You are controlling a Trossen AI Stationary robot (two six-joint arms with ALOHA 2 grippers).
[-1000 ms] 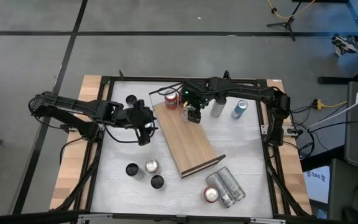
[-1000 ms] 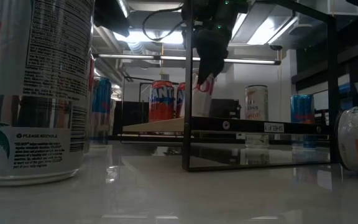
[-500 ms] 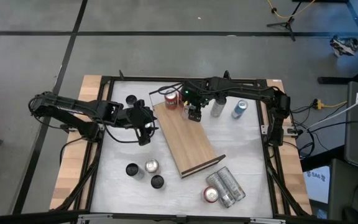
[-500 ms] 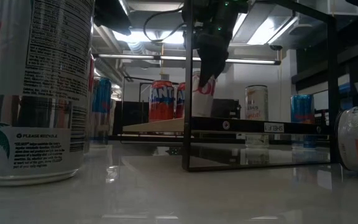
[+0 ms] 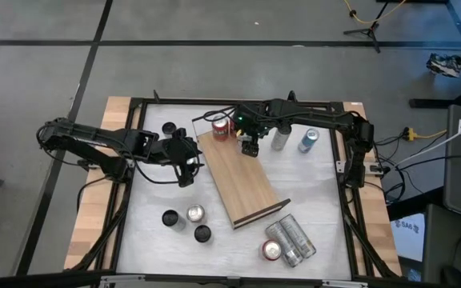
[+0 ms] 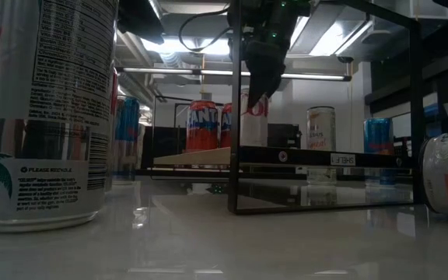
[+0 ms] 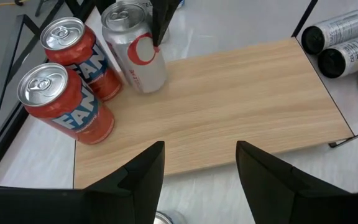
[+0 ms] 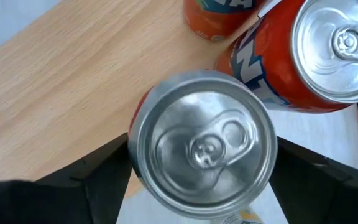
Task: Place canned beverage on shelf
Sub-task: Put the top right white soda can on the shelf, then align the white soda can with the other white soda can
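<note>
a: where does the silver can (image 7: 137,55) stand?

b: upright on the shelf (image 5: 241,178), at the board's upper left end in the high view, just beside two orange cans (image 7: 73,74). in the low view it shows at centre, right of the orange pair.

a: and the right gripper (image 5: 250,146)?

b: directly over that can. in the right wrist view its fingers (image 8: 98,177) flank the can's top on both sides with no gap showing, though the jaws look parted around it, not pinching; whether a pad touches cannot be told.

a: the left gripper (image 5: 187,164)?

b: left of centre in the high view, off the shelf's left edge, over the white tabletop (image 5: 154,200). its fingers (image 7: 143,174) stand apart with nothing between them.

a: other cans?

b: several on the tabletop: two upright right of the shelf's upper end, some lying at lower right, more at lower left.
</note>
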